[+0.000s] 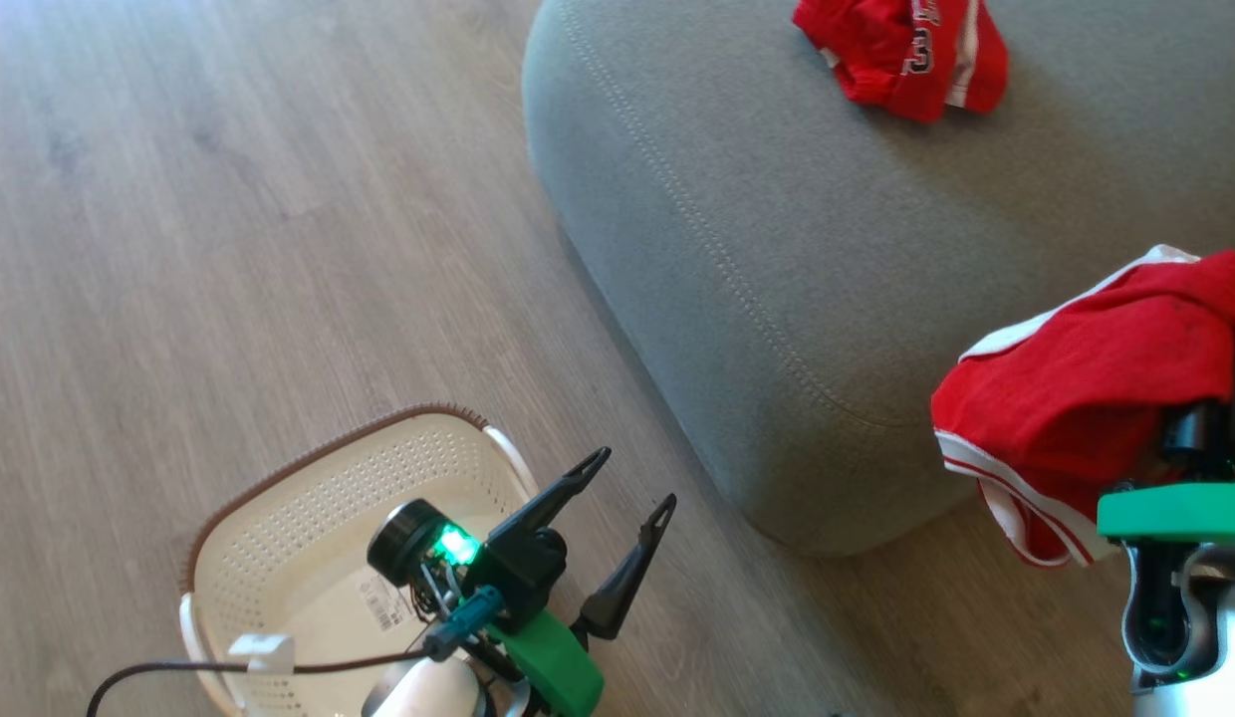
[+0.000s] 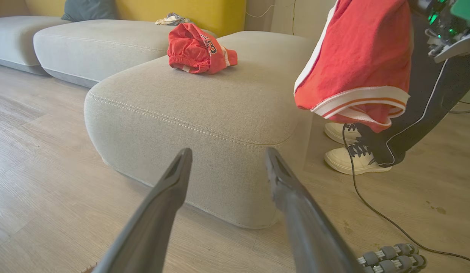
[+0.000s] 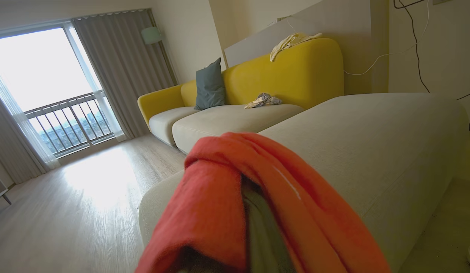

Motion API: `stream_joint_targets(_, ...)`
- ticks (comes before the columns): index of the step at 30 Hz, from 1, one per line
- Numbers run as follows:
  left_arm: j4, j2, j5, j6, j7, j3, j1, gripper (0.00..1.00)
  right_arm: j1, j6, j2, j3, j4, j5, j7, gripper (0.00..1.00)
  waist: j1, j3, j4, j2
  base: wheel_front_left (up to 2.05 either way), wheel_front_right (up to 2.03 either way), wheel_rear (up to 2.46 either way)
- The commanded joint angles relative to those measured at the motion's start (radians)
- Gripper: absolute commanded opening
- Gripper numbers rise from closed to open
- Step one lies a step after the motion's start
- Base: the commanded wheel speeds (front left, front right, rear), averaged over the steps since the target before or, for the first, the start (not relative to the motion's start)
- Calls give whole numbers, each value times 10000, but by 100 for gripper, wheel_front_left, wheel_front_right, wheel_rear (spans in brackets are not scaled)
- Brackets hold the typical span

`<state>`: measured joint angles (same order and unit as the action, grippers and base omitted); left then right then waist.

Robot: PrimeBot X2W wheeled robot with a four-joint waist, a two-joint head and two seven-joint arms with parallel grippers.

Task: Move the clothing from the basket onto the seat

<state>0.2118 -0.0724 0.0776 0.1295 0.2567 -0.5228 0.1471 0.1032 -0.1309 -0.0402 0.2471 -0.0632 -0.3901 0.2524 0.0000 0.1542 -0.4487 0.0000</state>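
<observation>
Our left gripper (image 1: 634, 476) hangs at 6 o'clock in the head view, fingers spread wide with nothing between them, over the right edge of the basket (image 1: 279, 518). The basket sits on the floor (image 1: 179, 199) at 7 o'clock, its bare bottom showing. The seat (image 1: 757, 259) spans 12 to 3 o'clock, and one jersey (image 1: 901, 55) lies crumpled on it at 1 o'clock. At 4 o'clock our right gripper (image 1: 1195, 433) is clamped on a second jersey (image 1: 1076, 398), which drapes over its fingers and hangs in the air just beside the seat's corner. A person's shoes (image 2: 356, 159) stand near that corner.
</observation>
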Motion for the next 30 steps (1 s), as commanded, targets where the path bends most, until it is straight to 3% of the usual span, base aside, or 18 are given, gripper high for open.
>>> stream_joint_targets(1,-335,-34,-86,11,51,206,331,100,48,2,-100,-221,427,-55,94,0,0,18,-147,0,0,0,0)
stream_joint_targets(9,-376,-39,-70,11,51,21,408,100,181,2,-100,6,587,27,94,0,0,196,-1,0,0,0,0)
stream_joint_targets(14,-492,-327,-157,11,51,-183,597,100,760,2,-100,383,1046,451,94,0,0,753,208,0,0,0,0)
stream_joint_targets(24,-867,-1544,-249,11,51,-873,1139,100,3392,2,-100,1463,1500,777,94,0,0,2599,301,0,0,0,0)
stream_joint_targets(30,-1284,-2478,-281,11,51,-1235,1449,100,6091,2,-210,1999,649,523,94,0,0,3731,288,0,0,0,0)
